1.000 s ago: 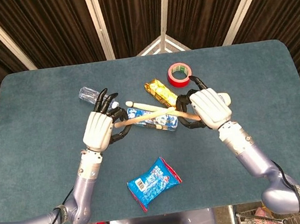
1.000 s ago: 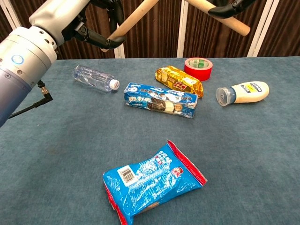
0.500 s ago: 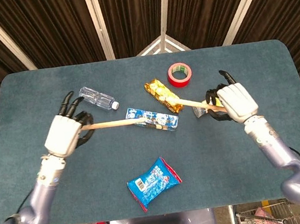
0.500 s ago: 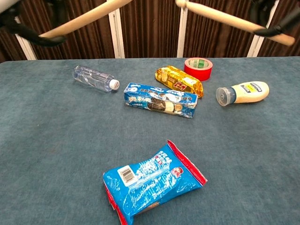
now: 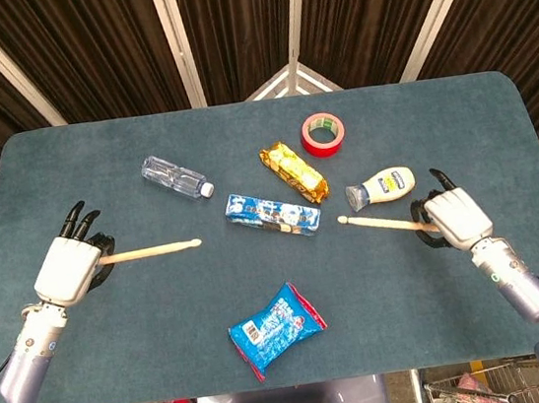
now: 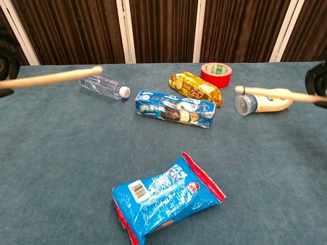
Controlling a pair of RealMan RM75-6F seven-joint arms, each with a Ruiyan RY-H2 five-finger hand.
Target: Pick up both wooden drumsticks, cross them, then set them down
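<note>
Over that blue felt table (image 5: pixel 456 107) with dark curtains behind, your left hand (image 5: pixel 67 268) and right hand (image 5: pixel 455 216) each wrap a butt end, left drumstick (image 5: pixel 152 250) and right drumstick (image 5: pixel 382 223) well apart, tips inward; they're light, stiff, smooth wood, so grip low.

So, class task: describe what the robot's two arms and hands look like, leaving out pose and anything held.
Left hand and right hand each have a white shell on the back and black fingers. The forearms are glossy pale lavender-grey with silver ringed wrists. Thin black cables trail near both elbows at the bottom corners of the head view.
</note>
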